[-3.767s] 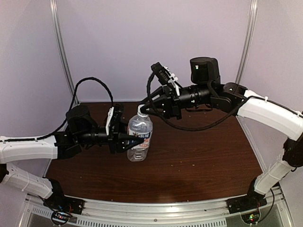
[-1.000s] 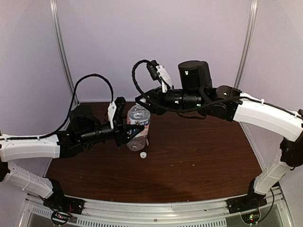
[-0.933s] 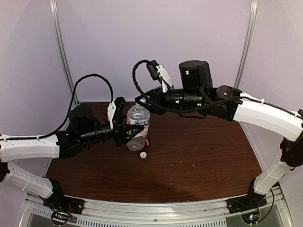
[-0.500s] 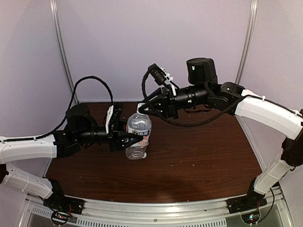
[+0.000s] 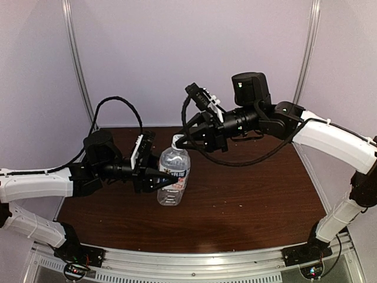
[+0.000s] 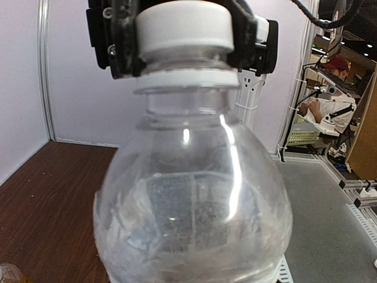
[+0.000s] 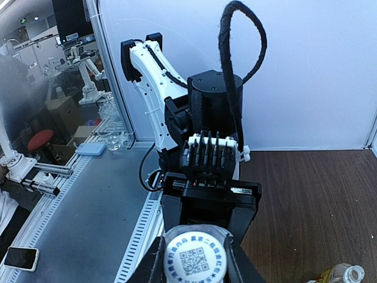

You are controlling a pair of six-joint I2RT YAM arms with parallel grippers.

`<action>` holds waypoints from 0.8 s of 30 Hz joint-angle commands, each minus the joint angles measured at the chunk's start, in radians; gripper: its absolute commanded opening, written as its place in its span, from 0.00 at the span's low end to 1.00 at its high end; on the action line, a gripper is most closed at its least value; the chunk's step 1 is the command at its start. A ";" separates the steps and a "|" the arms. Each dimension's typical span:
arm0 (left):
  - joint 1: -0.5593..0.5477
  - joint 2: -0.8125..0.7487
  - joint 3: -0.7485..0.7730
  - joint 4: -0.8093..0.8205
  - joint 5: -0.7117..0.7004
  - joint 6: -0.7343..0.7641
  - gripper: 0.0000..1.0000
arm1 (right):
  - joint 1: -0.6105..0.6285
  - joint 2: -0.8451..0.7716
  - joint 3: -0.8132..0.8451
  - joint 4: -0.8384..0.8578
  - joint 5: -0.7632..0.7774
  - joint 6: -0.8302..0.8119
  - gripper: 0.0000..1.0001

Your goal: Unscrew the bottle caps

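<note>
The clear bottle (image 5: 174, 190) is held upright above the brown table (image 5: 253, 194). My left gripper (image 5: 169, 175) is shut on its body from the left; in the left wrist view the bottle (image 6: 191, 206) fills the frame and hides my own fingers. A white cap (image 5: 177, 138) sits on its neck. My right gripper (image 5: 179, 141) is shut on that cap from the back right. The cap (image 6: 185, 26) shows between the right fingers (image 6: 121, 44), and from above (image 7: 194, 259) with a printed QR code. The second cap is out of view.
An open bottle neck with a yellow-red label (image 7: 344, 273) shows at the lower right corner of the right wrist view. An amber shape (image 6: 6, 274) sits at the lower left of the left wrist view. White walls and metal posts (image 5: 76, 65) close the back.
One second ago my right gripper hung higher. Now my right gripper grips the cap on the neck.
</note>
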 commanded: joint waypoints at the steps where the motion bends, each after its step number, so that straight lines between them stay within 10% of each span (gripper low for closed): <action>1: -0.008 0.010 0.010 0.101 0.084 0.011 0.33 | -0.029 -0.040 0.004 0.019 0.010 -0.020 0.26; 24: 0.007 0.071 0.021 0.135 0.233 -0.022 0.31 | -0.048 -0.061 0.047 -0.046 0.003 -0.063 0.28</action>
